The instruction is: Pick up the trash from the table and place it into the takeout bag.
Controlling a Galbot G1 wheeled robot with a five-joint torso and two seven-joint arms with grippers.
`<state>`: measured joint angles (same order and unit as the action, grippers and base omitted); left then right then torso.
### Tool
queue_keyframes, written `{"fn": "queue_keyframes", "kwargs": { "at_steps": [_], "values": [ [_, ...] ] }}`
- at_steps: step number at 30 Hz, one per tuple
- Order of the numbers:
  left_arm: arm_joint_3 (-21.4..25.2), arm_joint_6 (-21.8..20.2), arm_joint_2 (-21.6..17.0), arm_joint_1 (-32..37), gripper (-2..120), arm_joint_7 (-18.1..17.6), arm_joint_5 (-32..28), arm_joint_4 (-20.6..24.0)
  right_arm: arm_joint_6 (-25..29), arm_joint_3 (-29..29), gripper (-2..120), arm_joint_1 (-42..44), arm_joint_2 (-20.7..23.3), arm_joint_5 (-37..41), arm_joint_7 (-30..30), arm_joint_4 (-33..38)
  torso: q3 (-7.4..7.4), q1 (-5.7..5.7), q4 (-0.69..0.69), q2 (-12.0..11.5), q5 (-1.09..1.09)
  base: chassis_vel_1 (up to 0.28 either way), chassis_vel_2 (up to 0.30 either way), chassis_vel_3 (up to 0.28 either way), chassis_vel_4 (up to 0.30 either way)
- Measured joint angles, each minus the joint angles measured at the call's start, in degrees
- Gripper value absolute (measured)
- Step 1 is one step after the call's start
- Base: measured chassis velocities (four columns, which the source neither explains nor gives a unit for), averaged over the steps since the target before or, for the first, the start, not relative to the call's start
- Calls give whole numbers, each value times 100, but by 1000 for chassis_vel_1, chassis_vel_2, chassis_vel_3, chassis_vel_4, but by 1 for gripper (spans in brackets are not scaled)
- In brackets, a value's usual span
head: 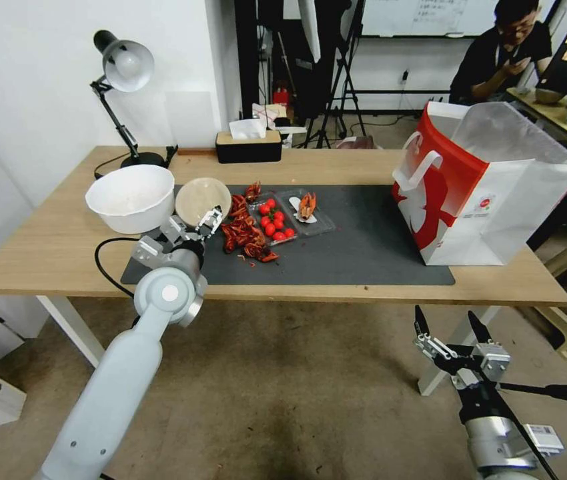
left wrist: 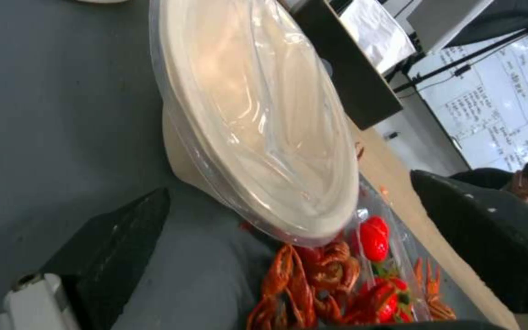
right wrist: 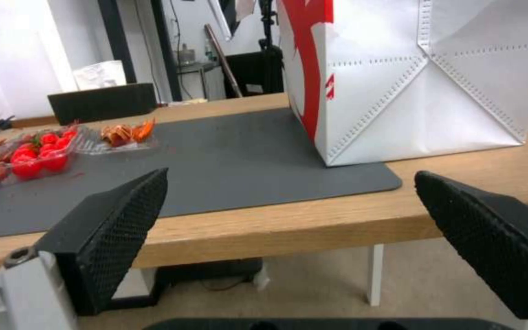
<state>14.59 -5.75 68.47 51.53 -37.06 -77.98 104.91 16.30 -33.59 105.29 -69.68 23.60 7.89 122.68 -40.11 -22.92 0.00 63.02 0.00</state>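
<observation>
Nothing was seen bagged: left claw, grip unclear, was poised at the lidded beige bowl; right claw hung apart below the bench.

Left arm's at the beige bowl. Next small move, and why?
Probably close the left end effector on the lidded beige bowl: it sits at the bowl's near rim, open, with one finger beside the bowl's base. The takeout bag stands open across the mat.

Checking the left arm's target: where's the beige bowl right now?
In the head view the beige bowl sits on the left end of the dark mat, between the white bowl and the crayfish shells, with the left tool at its rim.
</observation>
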Motion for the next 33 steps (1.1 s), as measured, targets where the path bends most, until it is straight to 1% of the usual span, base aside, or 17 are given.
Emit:
{"fn": "queue_keyframes", "kwargs": {
  "at_steps": [3,4,6,7,8,11,12,15,16,19,21,24,25,26,29,32,33],
  "values": [
    [-18,-25,43,-105,89,-69,-3,-121,7,0,100,2,-9,0,0,-7,0,0,0,0,0,0,0,0,0],
    [-31,-19,52,-147,83,-89,-12,-173,9,0,100,2,-12,0,0,-8,0,0,0,0,0,0,0,0,0],
    [-39,13,49,-181,74,-93,-71,-226,10,2,100,5,-16,-3,0,-9,0,0,0,0,0,0,0,0,0],
    [-39,13,49,-181,74,-93,-71,-226,10,2,100,5,-16,-3,0,-9,0,0,0,0,0,0,0,0,0],
    [-37,46,39,-194,70,-92,-92,-241,14,4,100,10,-23,-6,0,-9,0,0,0,0,0,0,0,0,0],
    [-27,88,11,-180,57,-81,-101,-220,27,19,100,21,-36,-28,-4,-13,0,0,0,0,0,0,0,0,0],
    [-27,88,11,-180,57,-81,-101,-220,27,19,100,21,-36,-28,-4,-13,0,0,0,0,0,0,0,0,0],
    [-25,93,-16,-132,43,-69,-101,-183,40,31,100,22,-53,-47,-6,-22,1,0,0,1,0,0,0,0,0],
    [-25,93,-16,-132,43,-69,-101,-183,40,31,100,22,-53,-47,-6,-22,1,0,0,1,0,0,0,0,0],
    [-21,88,-35,-123,27,-46,-92,-174,48,49,100,25,-80,-72,-5,-19,1,0,0,1,0,0,0,0,0],
    [-16,95,-37,-127,24,-40,-97,-174,49,52,100,30,-84,-82,-5,-17,1,0,0,1,0,0,0,0,0],
    [-3,114,-55,-136,9,-25,-108,-176,56,59,100,48,-94,-103,-7,-8,1,0,0,1,0,0,0,0,0],
    [-3,114,-55,-136,9,-25,-108,-176,56,59,100,48,-94,-103,-7,-8,1,0,0,1,0,0,0,0,0],
    [1,145,-56,-142,3,-21,-110,-184,59,61,100,51,-99,-110,-9,-5,1,0,0,1,0,0,0,0,0],
    [11,233,-51,-146,0,17,-139,-223,61,71,100,56,-107,-124,-14,-2,1,0,0,1,-1,0,0,0,0],
    [30,424,-43,-142,0,220,-194,-238,62,85,100,52,-112,-139,-15,-2,1,0,0,1,0,0,0,0,0],
    [30,424,-43,-142,0,220,-194,-238,62,85,100,52,-112,-139,-15,-2,1,0,0,1,0,0,0,0,0]
  ]
}}
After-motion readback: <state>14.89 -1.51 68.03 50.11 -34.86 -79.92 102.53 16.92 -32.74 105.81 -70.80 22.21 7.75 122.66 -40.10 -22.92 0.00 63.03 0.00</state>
